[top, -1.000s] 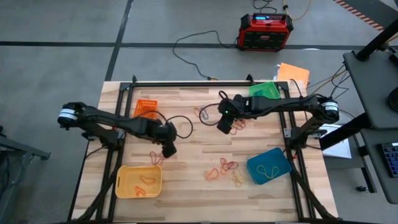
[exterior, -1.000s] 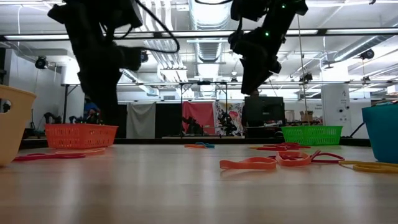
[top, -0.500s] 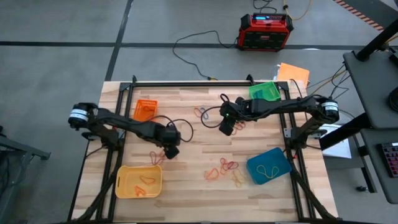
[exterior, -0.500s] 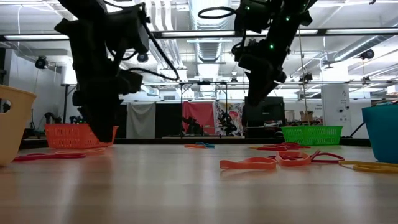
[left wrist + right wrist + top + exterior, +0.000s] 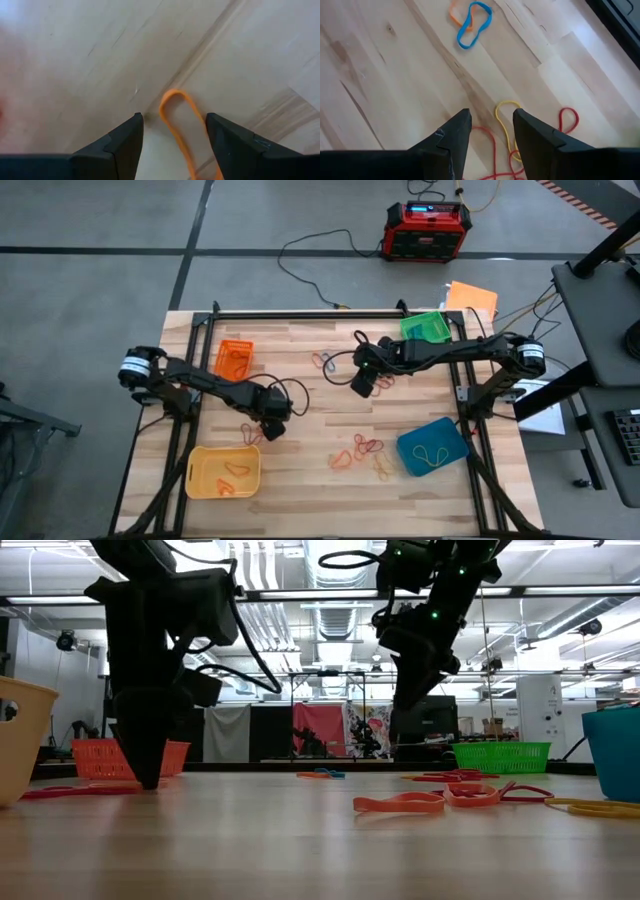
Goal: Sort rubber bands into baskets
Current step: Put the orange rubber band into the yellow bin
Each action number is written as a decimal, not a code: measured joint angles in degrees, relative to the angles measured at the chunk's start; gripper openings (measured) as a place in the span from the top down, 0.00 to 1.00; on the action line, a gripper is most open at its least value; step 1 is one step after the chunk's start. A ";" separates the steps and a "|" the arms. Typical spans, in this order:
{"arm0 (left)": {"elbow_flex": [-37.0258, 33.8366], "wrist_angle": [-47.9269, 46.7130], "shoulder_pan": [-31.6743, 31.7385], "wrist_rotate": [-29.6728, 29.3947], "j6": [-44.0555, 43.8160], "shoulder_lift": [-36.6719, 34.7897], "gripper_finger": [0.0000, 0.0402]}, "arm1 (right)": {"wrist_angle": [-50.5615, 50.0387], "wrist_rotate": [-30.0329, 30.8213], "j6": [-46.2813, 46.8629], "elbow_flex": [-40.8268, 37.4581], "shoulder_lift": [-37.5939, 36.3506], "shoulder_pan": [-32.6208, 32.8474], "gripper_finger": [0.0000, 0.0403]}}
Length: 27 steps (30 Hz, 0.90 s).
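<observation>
My left gripper (image 5: 272,426) is open, pointing down, its tips at the tabletop (image 5: 150,780). An orange rubber band (image 5: 181,122) lies flat on the wood between its two fingers (image 5: 174,120); I cannot tell whether they touch it. My right gripper (image 5: 361,385) is open and hangs above the table (image 5: 405,700) over a yellow band (image 5: 507,119) and red bands (image 5: 566,120). A blue band (image 5: 476,18) lies farther off. The orange (image 5: 235,357), green (image 5: 427,326), blue (image 5: 432,446) and yellow (image 5: 223,471) baskets stand toward the table's corners.
More bands lie loose at the table's middle near side (image 5: 360,448) and far middle (image 5: 325,362). The yellow basket holds orange bands and the blue basket a yellow one. A red-black box (image 5: 427,230) and cables lie on the floor beyond the table.
My left gripper has gone down to the tabletop and a little toward the near edge, its arm reaching farther in from the left. It now stands with its tips on either side of the orange band.
</observation>
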 joint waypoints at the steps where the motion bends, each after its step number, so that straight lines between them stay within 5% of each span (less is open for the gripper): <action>1: 0.01 0.01 -0.07 -0.04 0.00 0.12 0.50 | 0.30 0.00 0.00 -0.04 0.00 0.00 0.64; 7: 0.04 0.58 -0.52 0.00 -0.06 0.26 0.59 | 0.51 0.01 -0.05 -0.27 0.00 0.00 0.65; 18: 0.01 1.85 -0.70 0.20 2.19 0.31 0.96 | 1.04 0.02 -0.57 -0.30 0.00 0.00 0.64; 27: -0.14 3.48 -0.77 -0.30 6.25 -1.75 1.00 | 1.35 0.02 -1.17 -0.31 0.00 0.00 0.66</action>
